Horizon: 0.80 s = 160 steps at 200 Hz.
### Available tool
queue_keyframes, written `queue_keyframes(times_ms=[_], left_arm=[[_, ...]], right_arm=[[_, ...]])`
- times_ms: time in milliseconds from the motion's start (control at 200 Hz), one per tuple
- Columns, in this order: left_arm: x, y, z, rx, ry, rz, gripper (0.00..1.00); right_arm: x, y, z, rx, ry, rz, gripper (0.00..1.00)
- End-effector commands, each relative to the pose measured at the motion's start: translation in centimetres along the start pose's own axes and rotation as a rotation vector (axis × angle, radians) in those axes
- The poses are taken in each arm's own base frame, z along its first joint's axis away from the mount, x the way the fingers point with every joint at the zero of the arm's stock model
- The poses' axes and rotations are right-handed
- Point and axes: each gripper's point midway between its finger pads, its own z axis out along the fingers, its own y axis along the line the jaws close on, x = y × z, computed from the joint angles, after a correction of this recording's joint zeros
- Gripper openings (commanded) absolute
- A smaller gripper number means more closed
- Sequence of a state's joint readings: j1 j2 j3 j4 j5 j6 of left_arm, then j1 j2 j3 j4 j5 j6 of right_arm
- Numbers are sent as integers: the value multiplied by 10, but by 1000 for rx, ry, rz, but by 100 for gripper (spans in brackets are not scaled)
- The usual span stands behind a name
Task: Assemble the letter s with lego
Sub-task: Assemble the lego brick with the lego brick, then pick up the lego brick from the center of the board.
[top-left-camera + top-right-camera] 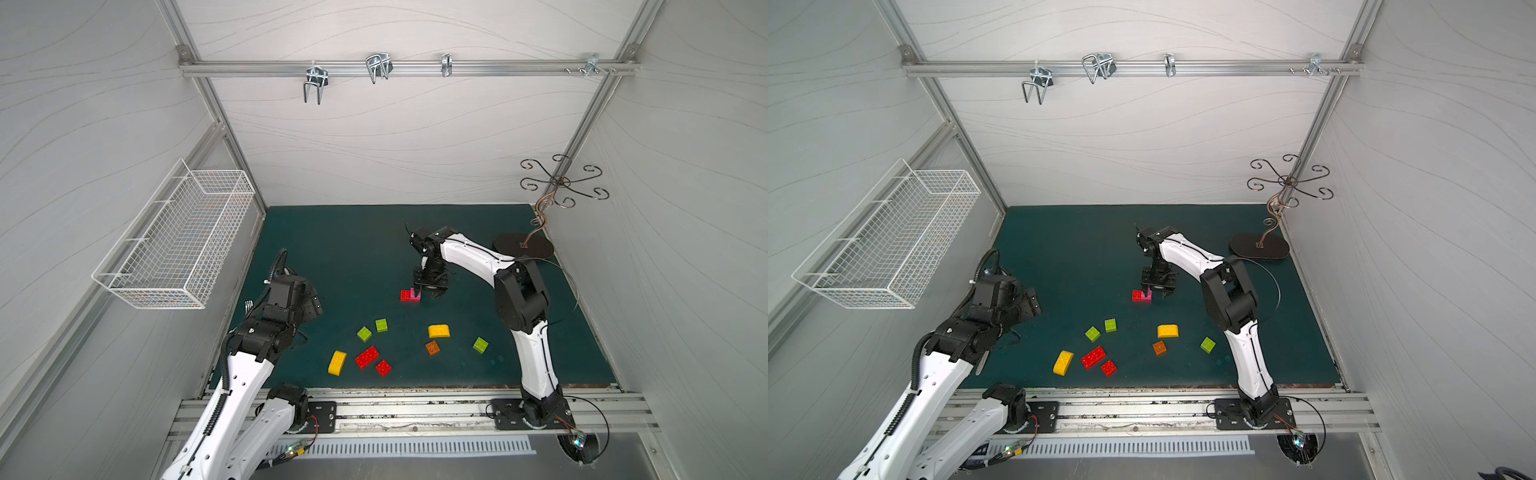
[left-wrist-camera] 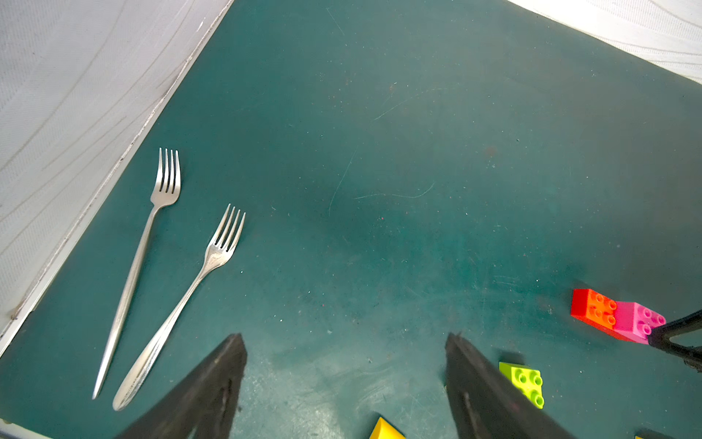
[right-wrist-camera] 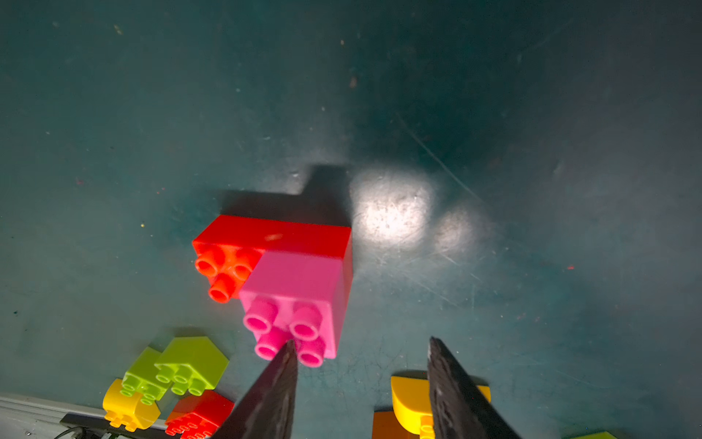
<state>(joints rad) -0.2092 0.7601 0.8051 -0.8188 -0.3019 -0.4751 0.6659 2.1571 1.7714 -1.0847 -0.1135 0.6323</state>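
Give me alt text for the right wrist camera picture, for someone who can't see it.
A pink square brick sits on one end of a red oblong brick on a dark green mat. The right gripper stands open right beside it, holding nothing; loose lime green bricks and a yellow brick lie nearby.

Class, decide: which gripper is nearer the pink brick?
Right. The right gripper is just beside the pink brick; the left gripper is far off on its opposite side.
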Motion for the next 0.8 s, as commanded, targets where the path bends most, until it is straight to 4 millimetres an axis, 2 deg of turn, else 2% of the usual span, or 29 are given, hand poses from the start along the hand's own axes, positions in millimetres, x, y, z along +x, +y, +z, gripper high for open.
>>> queue_keyframes(times_ms=[0, 230, 360, 510, 795], left_arm=[[-8, -1, -2, 6, -36, -25, 85], [-9, 0, -2, 3, -36, -27, 85], [-9, 0, -2, 2, -36, -28, 85], [-7, -3, 1, 10, -25, -25, 82], [4, -21, 12, 79, 55, 11, 77]], right_arm=[[1, -6, 1, 29, -1, 11, 55], [5, 8, -70, -43, -138, -26, 55], [19, -2, -91, -43, -177, -30, 52], [42, -19, -89, -37, -176, -25, 49], [102, -48, -47, -99, -87, -69, 49]])
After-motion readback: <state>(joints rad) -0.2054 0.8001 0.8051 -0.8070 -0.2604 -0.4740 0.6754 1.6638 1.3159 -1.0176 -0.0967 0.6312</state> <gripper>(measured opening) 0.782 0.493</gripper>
